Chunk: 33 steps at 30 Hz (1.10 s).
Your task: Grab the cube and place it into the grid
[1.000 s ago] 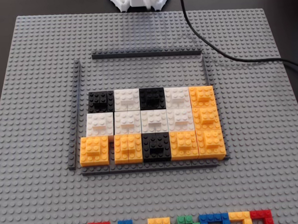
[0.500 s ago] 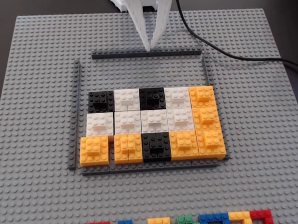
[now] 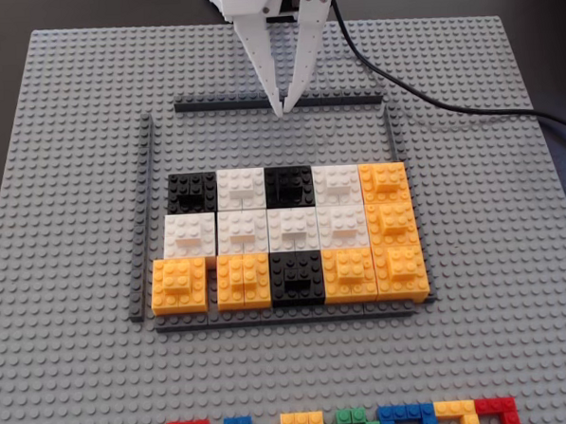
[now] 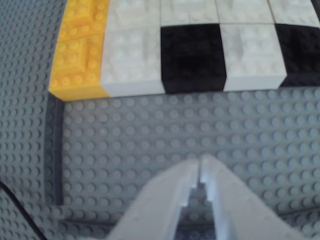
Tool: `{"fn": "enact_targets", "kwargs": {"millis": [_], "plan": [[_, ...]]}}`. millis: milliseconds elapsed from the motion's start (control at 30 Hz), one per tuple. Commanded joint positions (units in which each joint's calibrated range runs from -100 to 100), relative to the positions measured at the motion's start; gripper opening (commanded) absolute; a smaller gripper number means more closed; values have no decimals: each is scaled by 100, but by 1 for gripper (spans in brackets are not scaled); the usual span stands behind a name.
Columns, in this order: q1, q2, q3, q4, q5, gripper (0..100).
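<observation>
Fixed view from above the desk: the white end effector (image 3: 284,110) hangs tip-down over the grey studded baseplate (image 3: 63,185), its two fingers drawn together with the tips meeting and nothing between them. The tips sit at the thin dark strip (image 3: 277,102) that forms the far edge of the frame, clear of the blocks. The grid (image 3: 286,238) lies in front of it, three rows of five blocks. The far row reads black, white, black, white, orange; the middle row, four white then orange; the near row, two orange, one black, two orange. The cube (image 3: 289,186) is the black block in the middle of the far row, seated flush between two white blocks (image 3: 241,188) and nearest the fingertips. A black cable (image 3: 419,98) trails off to the right. A row of small multicoloured bricks (image 3: 341,422) runs along the near edge. Wrist view: the closed end effector (image 4: 199,167) points at bare baseplate, with the cube (image 4: 192,57) just beyond, between white blocks.
</observation>
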Motion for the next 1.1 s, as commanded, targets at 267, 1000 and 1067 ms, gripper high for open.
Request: {"fn": "enact_targets", "kwargs": {"millis": [267, 1000, 1067], "plan": [[5, -221, 220, 422, -44, 0], [13, -221, 220, 642, 5, 0], [13, -221, 220, 657, 5, 0]]}}
